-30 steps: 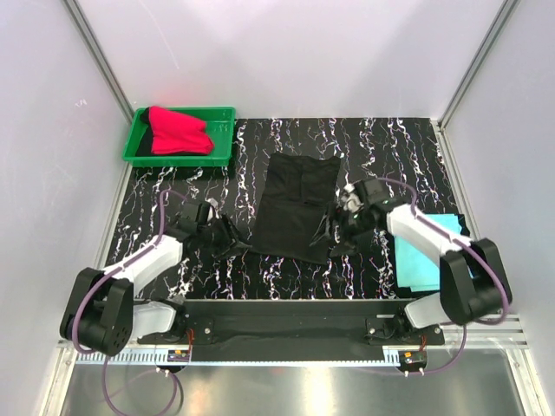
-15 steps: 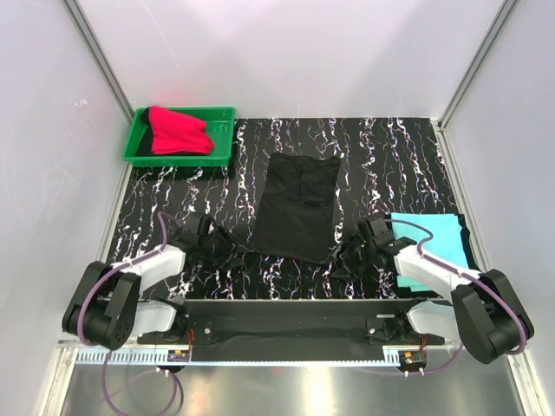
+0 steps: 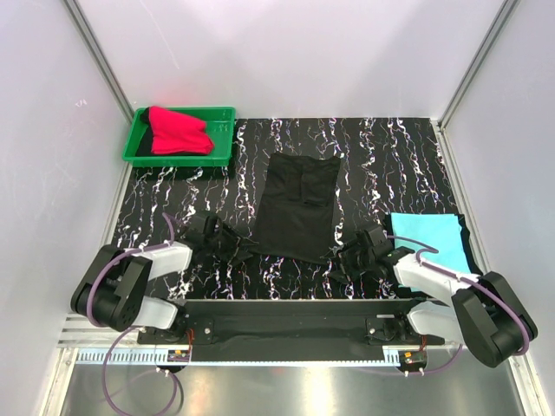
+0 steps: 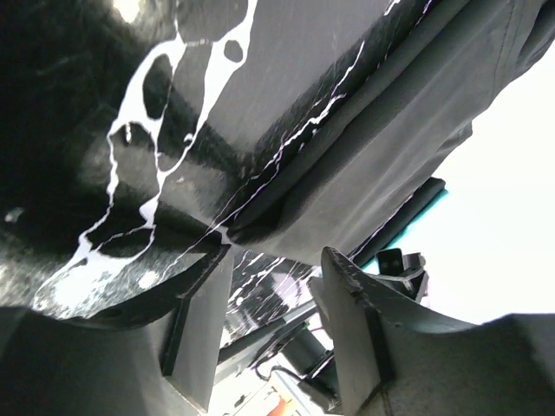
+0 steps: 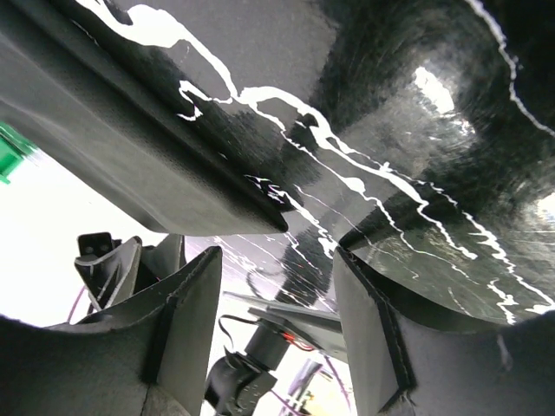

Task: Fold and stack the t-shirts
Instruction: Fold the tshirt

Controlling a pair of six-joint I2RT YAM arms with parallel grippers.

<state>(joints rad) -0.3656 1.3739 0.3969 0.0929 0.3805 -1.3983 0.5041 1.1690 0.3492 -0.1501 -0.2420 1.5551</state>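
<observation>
A black t-shirt (image 3: 299, 204) lies folded into a long strip at the middle of the table. My left gripper (image 3: 245, 251) rests low on the table at the shirt's near-left corner, open. In the left wrist view the shirt (image 4: 390, 130) ends just ahead of my left gripper (image 4: 276, 260), nothing between the fingers. My right gripper (image 3: 340, 260) sits open at the near-right corner. The right wrist view shows the shirt's (image 5: 130, 147) corner just beyond my right gripper (image 5: 277, 258). A folded turquoise t-shirt (image 3: 429, 247) lies at the right. A red t-shirt (image 3: 178, 130) is bunched in the tray.
The green tray (image 3: 221, 139) stands at the back left corner, with a bit of dark cloth under the red shirt. White walls and metal posts close in the table on three sides. The arms' base rail (image 3: 295, 316) runs along the near edge.
My right gripper has pulled back from the shirt's right edge to its near-right corner. My left gripper has stayed at the near-left corner. The shirt has not moved.
</observation>
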